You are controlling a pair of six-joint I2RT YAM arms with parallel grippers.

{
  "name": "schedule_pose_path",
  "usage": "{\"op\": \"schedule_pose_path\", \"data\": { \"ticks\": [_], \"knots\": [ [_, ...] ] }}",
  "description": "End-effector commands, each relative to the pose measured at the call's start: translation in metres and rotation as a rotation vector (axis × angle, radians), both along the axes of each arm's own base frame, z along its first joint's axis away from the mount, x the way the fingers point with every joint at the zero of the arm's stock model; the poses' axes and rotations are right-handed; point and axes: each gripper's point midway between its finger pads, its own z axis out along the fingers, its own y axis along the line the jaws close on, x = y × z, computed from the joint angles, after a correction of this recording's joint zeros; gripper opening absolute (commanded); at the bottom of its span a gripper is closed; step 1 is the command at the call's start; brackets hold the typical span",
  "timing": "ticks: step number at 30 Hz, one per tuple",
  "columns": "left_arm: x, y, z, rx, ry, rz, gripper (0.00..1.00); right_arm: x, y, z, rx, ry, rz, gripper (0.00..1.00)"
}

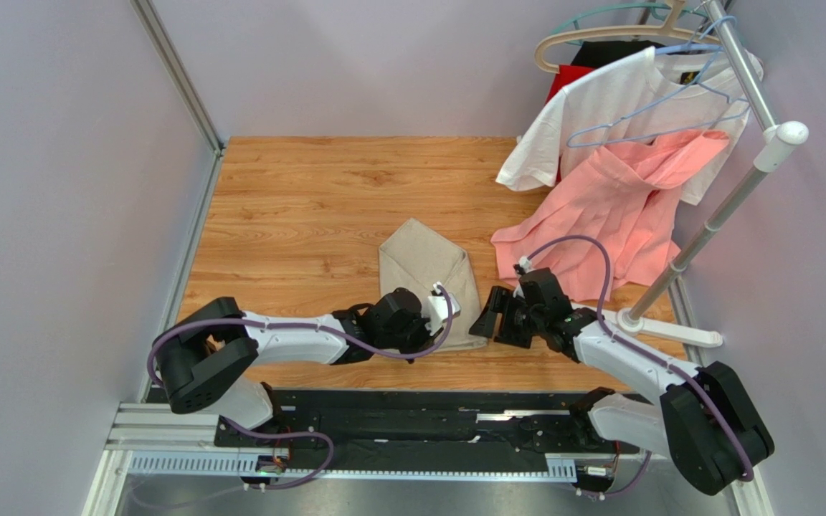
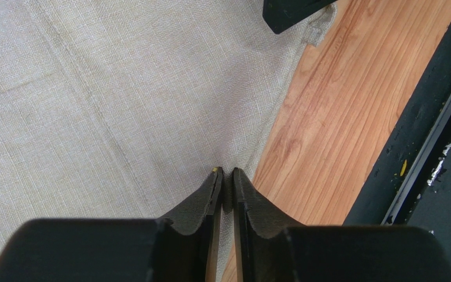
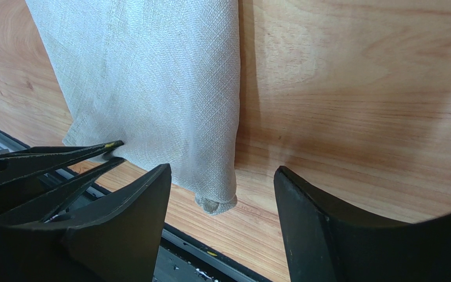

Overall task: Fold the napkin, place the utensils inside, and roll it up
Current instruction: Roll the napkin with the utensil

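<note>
- The left gripper (image 2: 226,171) sat at the near edge of the napkin (image 1: 428,263). Its fingers were almost shut, with only a thin gap, and they looked to be pinching that edge.
- The pinch was right at the rim of the cloth. A fast pull could have made the cloth slip out. If only the top layer was caught, the fold could have come apart.
- The napkin lay in the middle of the table (image 1: 299,215). It was folded into a long shape with a pointy far end.
- It was soft tan cloth with a rough weave and a small sewn hem at its near right corner. It was floppy, so it could have bunched up or slid on the smooth wood and not stayed flat.
- The right gripper (image 3: 222,169) hung just beside that near right corner. Its fingers were wide apart and held nothing.
- The two grippers were close together, so a careless move could have made them bump.
- No utensils showed in any view, so where they were could not be told.
- A pink top (image 1: 611,210) and a white shirt (image 1: 600,108) hung from a rack (image 1: 730,204) on the right. The pink top drooped onto the table near the right arm, which could have snagged it.
</note>
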Motion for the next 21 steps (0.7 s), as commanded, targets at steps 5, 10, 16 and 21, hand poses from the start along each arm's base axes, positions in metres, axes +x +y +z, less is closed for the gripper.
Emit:
{"op": "schedule_pose_path", "data": {
  "ticks": [5, 10, 16, 21],
  "knots": [
    [0.005, -0.005, 0.008, -0.003, -0.014, 0.015, 0.04, 0.008, 0.008, 0.005, 0.036, -0.024, 0.016, 0.68],
    [0.009, 0.002, 0.015, -0.005, -0.046, 0.040, 0.02, 0.009, 0.009, 0.005, 0.036, -0.028, 0.016, 0.68],
    [0.008, 0.007, 0.012, 0.021, -0.047, 0.045, 0.01, 0.010, 0.010, 0.005, 0.039, -0.024, 0.016, 0.67],
    [0.010, 0.010, 0.011, 0.034, -0.047, 0.057, 0.01, 0.012, 0.012, 0.008, 0.055, -0.033, 0.005, 0.64]
  ]
}}
